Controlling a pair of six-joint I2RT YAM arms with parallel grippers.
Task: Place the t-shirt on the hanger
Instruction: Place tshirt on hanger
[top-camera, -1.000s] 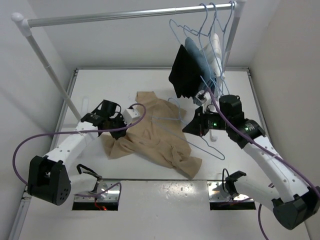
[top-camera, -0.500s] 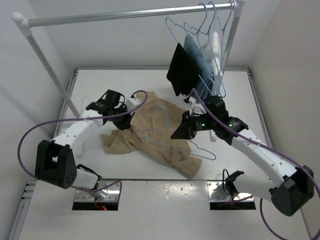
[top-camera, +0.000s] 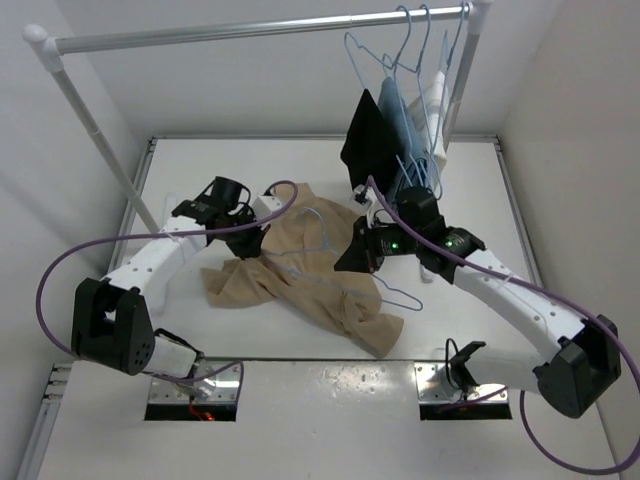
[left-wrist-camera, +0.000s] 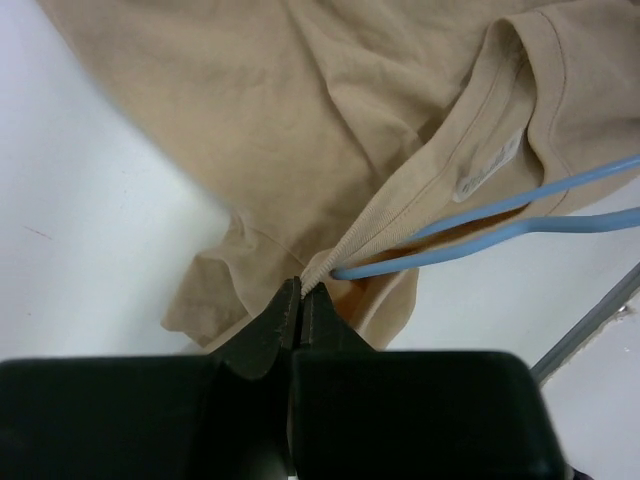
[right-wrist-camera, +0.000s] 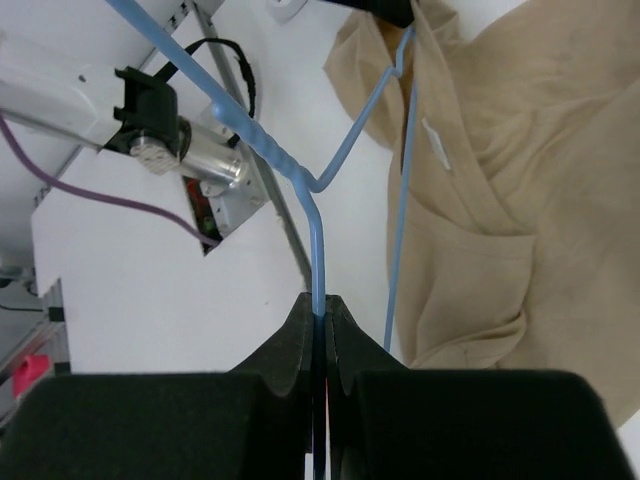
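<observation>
The tan t-shirt (top-camera: 315, 275) lies crumpled on the white table. My left gripper (top-camera: 250, 240) is shut on its neck rim, as the left wrist view shows (left-wrist-camera: 300, 290); the collar and label of the t-shirt (left-wrist-camera: 300, 110) are stretched out in front of it. My right gripper (top-camera: 356, 256) is shut on the light-blue wire hanger (top-camera: 398, 293), pinching the wire below its twisted neck (right-wrist-camera: 322, 305). One end of the hanger (left-wrist-camera: 370, 267) reaches into the neck opening right by my left fingertips. In the right wrist view the hanger (right-wrist-camera: 318, 250) runs out over the t-shirt (right-wrist-camera: 520, 200).
A clothes rack bar (top-camera: 250, 30) spans the back, with a slanted pole (top-camera: 100, 150) on the left. Hangers at its right end carry a black garment (top-camera: 368, 145), a blue garment (top-camera: 395, 110) and a white garment (top-camera: 432, 95), just behind my right arm. Purple cables loop beside both arms.
My right gripper has carried the hanger left and toward the shirt's collar. My left gripper has shifted slightly and keeps hold of the neck rim; the hanger's end now sits at the neck opening.
</observation>
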